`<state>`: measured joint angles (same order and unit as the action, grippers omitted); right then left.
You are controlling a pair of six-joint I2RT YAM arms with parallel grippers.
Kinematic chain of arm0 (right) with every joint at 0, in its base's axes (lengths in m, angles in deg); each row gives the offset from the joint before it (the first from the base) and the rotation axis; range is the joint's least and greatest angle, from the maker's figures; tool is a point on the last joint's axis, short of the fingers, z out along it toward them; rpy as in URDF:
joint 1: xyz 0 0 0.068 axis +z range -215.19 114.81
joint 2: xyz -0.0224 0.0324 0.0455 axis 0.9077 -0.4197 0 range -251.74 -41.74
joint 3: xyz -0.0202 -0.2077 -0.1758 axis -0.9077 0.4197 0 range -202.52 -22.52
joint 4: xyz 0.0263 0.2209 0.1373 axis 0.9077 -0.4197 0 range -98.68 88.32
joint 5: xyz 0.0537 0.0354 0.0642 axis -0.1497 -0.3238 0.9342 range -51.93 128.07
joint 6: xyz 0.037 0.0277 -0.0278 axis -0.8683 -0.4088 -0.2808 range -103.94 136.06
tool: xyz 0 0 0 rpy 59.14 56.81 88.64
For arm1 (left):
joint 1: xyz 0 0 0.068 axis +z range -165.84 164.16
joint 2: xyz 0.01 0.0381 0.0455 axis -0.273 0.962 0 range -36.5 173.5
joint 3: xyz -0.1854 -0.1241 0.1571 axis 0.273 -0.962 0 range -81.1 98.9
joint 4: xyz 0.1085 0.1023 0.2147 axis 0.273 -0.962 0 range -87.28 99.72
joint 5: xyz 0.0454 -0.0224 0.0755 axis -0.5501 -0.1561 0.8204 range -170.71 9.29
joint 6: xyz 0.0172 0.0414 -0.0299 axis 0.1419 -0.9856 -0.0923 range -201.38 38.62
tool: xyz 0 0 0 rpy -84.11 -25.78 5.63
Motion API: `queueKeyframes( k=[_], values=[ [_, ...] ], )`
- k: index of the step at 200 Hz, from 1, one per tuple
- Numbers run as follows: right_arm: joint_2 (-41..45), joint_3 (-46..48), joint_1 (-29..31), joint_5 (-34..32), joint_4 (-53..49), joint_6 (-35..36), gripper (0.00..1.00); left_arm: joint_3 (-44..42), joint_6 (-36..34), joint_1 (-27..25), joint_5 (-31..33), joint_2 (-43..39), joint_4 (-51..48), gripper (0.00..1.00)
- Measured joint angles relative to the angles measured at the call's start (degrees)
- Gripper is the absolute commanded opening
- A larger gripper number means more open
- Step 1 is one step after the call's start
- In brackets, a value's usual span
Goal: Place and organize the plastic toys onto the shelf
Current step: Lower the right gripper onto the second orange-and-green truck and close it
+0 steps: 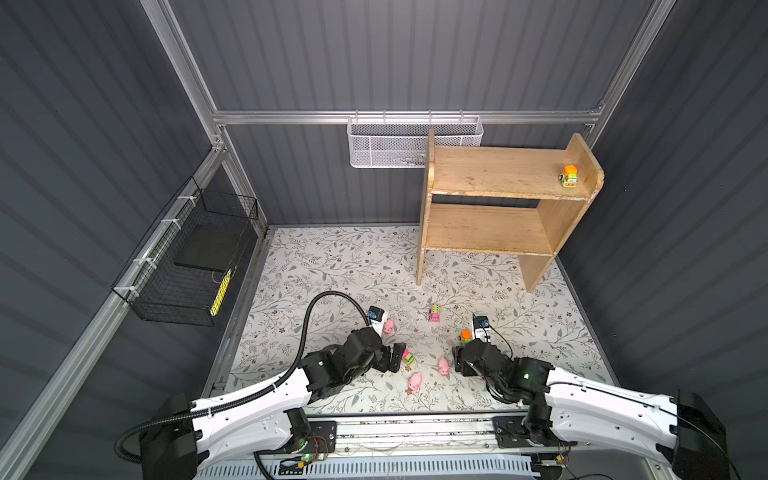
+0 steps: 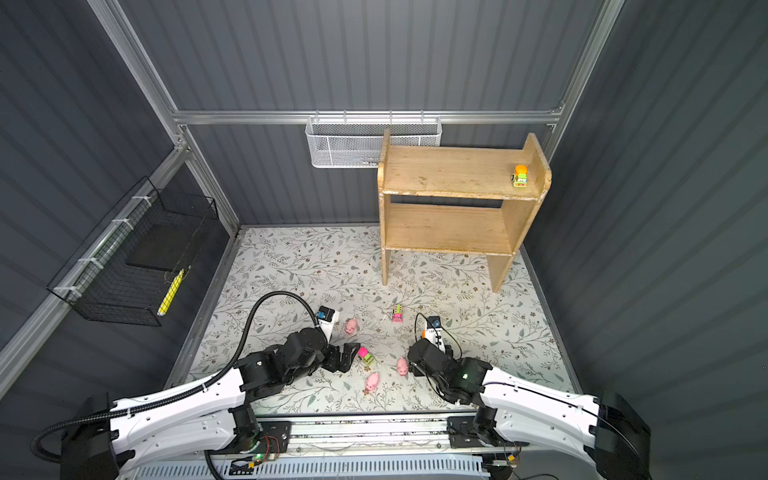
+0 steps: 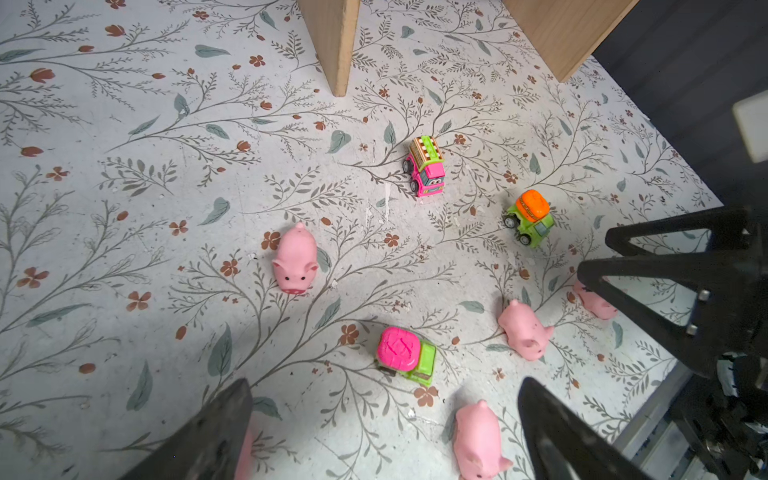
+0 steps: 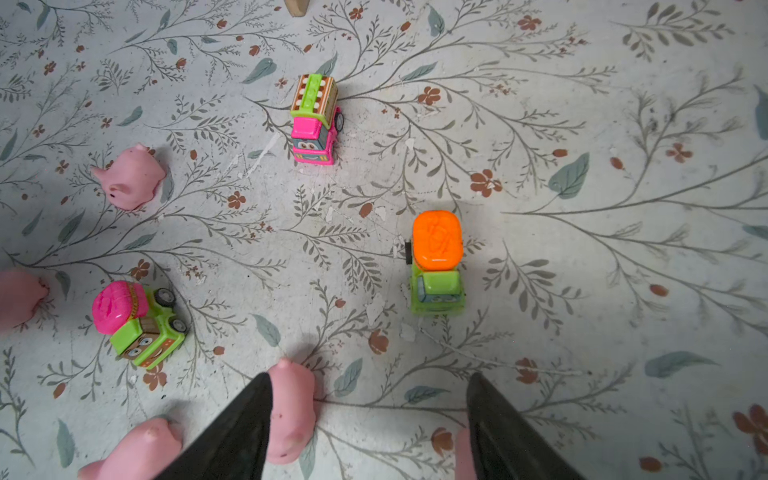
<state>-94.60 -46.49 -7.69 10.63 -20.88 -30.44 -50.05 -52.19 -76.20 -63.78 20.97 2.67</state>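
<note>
While the left gripper [image 3: 384,386] and right gripper [image 4: 369,376] hover low with jaws spread and empty, one orange-topped truck [image 1: 568,176] sits at the 3 o'clock end of the shelf [image 1: 490,232] top tier; other pigs [image 3: 295,259] and trucks [image 3: 426,166] lie scattered on the mat [image 1: 332,266] toward 6 o'clock.

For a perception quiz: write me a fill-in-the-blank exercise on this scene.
The only toy on the shelf is a vehicle with an ____ top.
It stands on the shelf's ____ tier.
The left gripper has its jaws ____.
Missing words: orange; upper; open.
</note>
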Motion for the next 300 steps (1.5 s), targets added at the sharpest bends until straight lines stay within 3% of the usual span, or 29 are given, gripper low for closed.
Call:
queueKeyframes(
  k=[96,147,300],
  values=[
    [-5.6,1.6,-8.9,3.8,7.0,1.8,0.72,0.3,-2.2,0.0,0.2,6.1,2.9,1.0],
    [-10.1,1.6,-10.4,5.4,9.8,3.3,0.7,2.7,-4.2,0.0,0.3,9.6,3.9,1.0],
    [-21.9,6.8,-10.4,-2.5,31.9,6.7,0.62,4.4,-7.6,0.0,0.2,12.9,6.8,1.0]
  ],
)
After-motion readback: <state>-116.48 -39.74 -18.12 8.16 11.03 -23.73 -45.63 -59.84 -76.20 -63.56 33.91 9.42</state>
